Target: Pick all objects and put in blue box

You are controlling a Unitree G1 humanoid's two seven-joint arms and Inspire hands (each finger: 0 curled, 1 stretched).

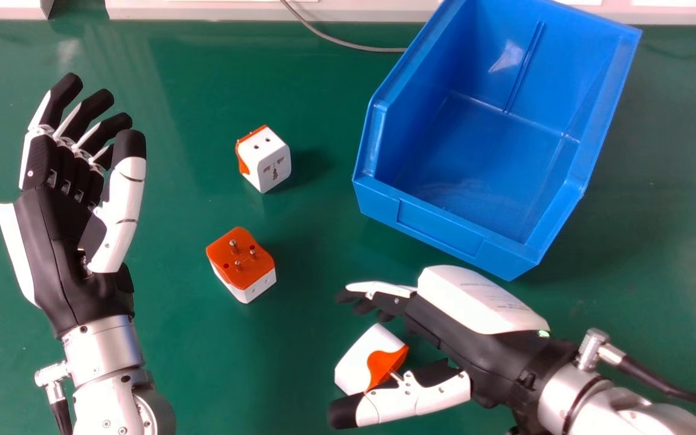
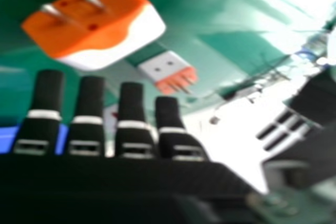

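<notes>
Right hand (image 1: 475, 353) straddles an adapter (image 1: 360, 362) (fingers (image 1: 387, 289) extended).

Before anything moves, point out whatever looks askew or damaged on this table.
Nothing looks spilled or damaged. The blue box sits turned askew on the table, and one plug adapter lies orange face up; neither looks like a problem.

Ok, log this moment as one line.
right hand: open, straddling adapter; left hand: open; other two adapters: on table; blue box: no adapters
</notes>
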